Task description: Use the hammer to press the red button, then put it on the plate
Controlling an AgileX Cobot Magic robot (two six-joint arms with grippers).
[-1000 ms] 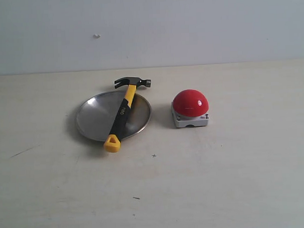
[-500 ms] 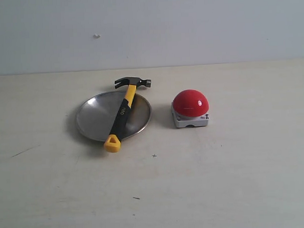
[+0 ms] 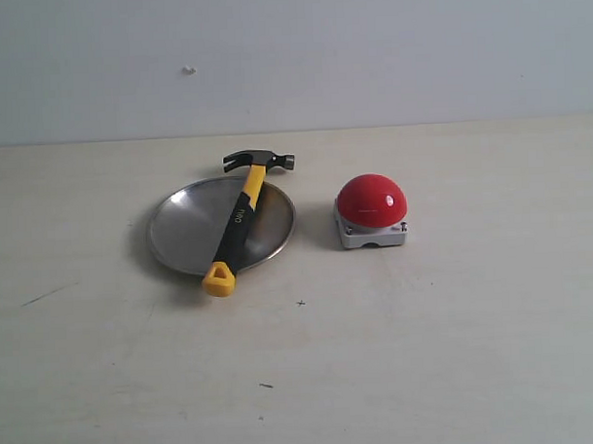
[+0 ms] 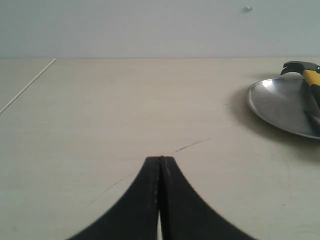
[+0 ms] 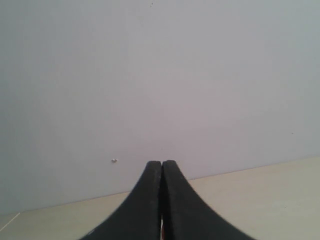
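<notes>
The hammer (image 3: pixel 242 212) lies across the silver plate (image 3: pixel 185 229), its dark head past the far rim and its yellow looped tip over the near rim. To the plate's right sits the red button (image 3: pixel 372 199) on its grey base. Neither arm shows in the exterior view. In the left wrist view my left gripper (image 4: pixel 160 159) is shut with nothing in it, well away from the plate (image 4: pixel 280 102) and the hammer (image 4: pixel 306 71). The right gripper (image 5: pixel 161 163) is shut too, holding nothing, and faces the wall above the table.
A pale wooden table (image 3: pixel 428 354) carries everything, with a light grey wall (image 3: pixel 369 54) behind it. Thin dark scratches (image 4: pixel 192 145) mark the tabletop near the left gripper.
</notes>
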